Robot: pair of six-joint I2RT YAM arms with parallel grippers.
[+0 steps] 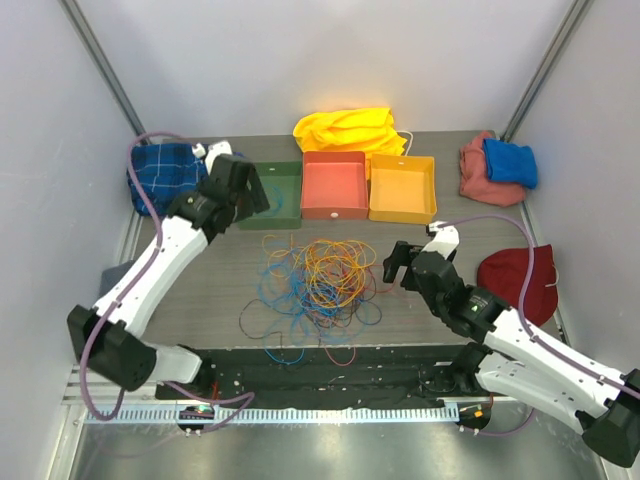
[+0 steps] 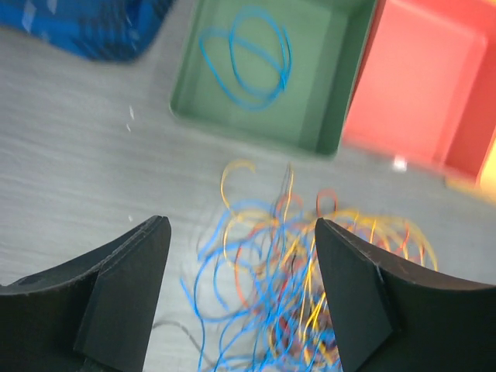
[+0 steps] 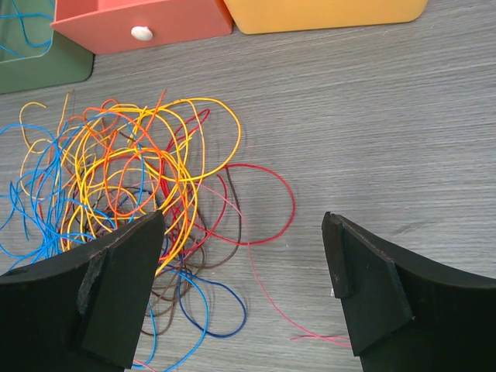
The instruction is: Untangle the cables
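Multicoloured cables (image 1: 320,275): tangled heap at centre frame, just below the green tray (image 1: 285,197), which holds one blue loop (image 2: 246,58). Spread wide and empty: left gripper (image 2: 240,232), right gripper (image 3: 244,225). Step, judged: selecting a strand. Next move calls for pinching one outlying loop alone.

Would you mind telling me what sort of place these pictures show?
Probably a robotics lab test cell: plain white panel walls enclose a grey wood-grain table, with a tangle of thin coloured cables and green, red and yellow bins staged before two robot arms.
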